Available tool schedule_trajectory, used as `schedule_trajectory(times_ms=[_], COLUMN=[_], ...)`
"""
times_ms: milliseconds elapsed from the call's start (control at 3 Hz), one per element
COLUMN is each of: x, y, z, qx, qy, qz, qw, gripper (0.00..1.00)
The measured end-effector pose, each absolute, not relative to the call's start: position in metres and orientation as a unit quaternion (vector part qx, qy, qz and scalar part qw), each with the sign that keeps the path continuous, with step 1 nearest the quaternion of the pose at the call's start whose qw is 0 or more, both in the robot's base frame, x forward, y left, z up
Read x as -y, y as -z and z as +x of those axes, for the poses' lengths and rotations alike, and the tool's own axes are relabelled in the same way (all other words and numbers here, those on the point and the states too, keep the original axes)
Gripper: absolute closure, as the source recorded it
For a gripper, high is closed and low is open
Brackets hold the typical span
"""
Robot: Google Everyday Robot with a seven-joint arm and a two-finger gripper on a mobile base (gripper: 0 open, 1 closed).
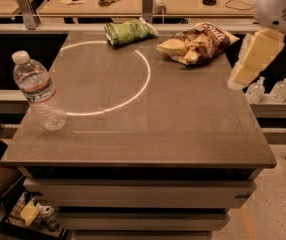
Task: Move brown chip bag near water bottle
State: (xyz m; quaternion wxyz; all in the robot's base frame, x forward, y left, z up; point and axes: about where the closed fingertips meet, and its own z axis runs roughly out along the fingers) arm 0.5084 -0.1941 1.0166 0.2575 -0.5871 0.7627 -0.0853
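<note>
The brown chip bag (199,43) lies crumpled at the far right of the table top, its cream-yellow end pointing left. The water bottle (38,91) stands upright near the table's left edge, towards the front. My gripper (242,74) hangs on the cream-coloured arm over the table's right edge. It is to the right of the brown chip bag, a little nearer the front, and clear of it. The gripper holds nothing that I can see.
A green chip bag (129,32) lies at the far middle of the table (183,134). A white circle is marked on the table's left half. Two small white-capped bottles (269,90) stand on a ledge to the right. A bench with tools is behind.
</note>
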Motion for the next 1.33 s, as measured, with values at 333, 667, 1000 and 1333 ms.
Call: schedule_trajectory(times_ms=[333,667,1000,1333], x=[0.185,0.176,0.17,0.179], y=[-1.007,-0.993,-0.982,-0.97], z=[0.565,0.622,0.667,0.701], qx=[-0.746,-0.727,-0.718,-0.729], qy=[0.071,0.042,0.027,0.031], qz=[-0.585,-0.573,-0.547,-0.51], qw=[0.311,0.378,0.43,0.456], gripper=[0.0,0.0,0.0,0.0])
